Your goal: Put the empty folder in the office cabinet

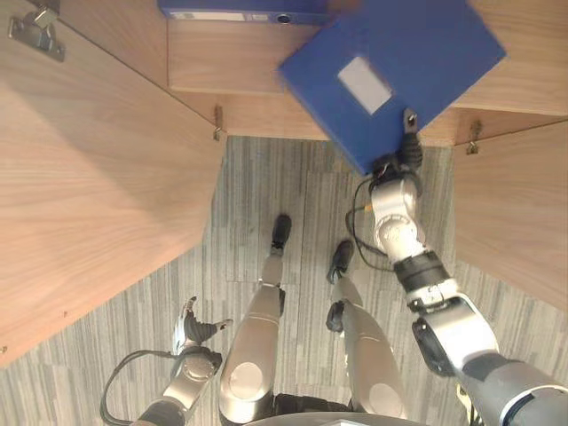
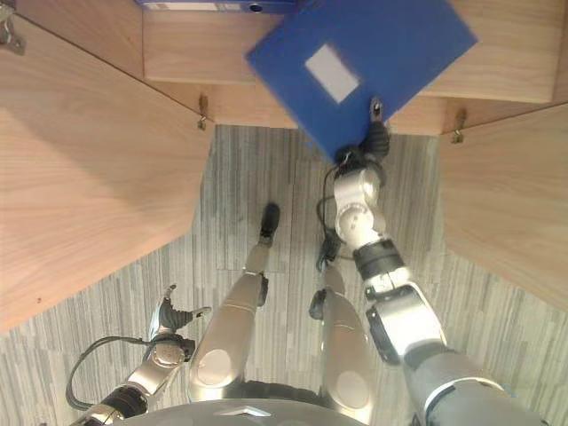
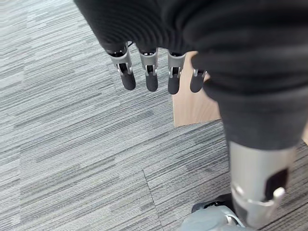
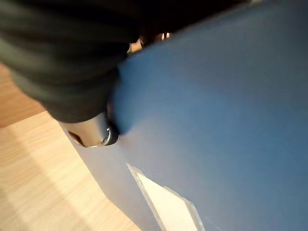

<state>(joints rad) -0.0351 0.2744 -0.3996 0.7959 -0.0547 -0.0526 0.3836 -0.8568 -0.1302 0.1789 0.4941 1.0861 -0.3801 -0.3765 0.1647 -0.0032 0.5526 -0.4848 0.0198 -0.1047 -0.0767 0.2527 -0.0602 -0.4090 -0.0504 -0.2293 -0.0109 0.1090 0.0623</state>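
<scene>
While the right hand (image 1: pixel 406 153) pinches its lower corner, thumb on top, the flat blue folder with white label (image 1: pixel 390 71) hangs over the open wooden cabinet's shelf (image 1: pixel 231 67); left hand (image 1: pixel 193 330) hangs relaxed, fingers straight.

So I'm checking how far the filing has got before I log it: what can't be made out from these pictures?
- Right hand: its fingers lie under the blue folder, so its grip cannot be read in the eye views; the right wrist view shows just the thumb on the cover.
- Second folder in the cabinet: cut off by the top edge.
- Folder's contents: closed cover hides them.
- Label: too small to read.
</scene>
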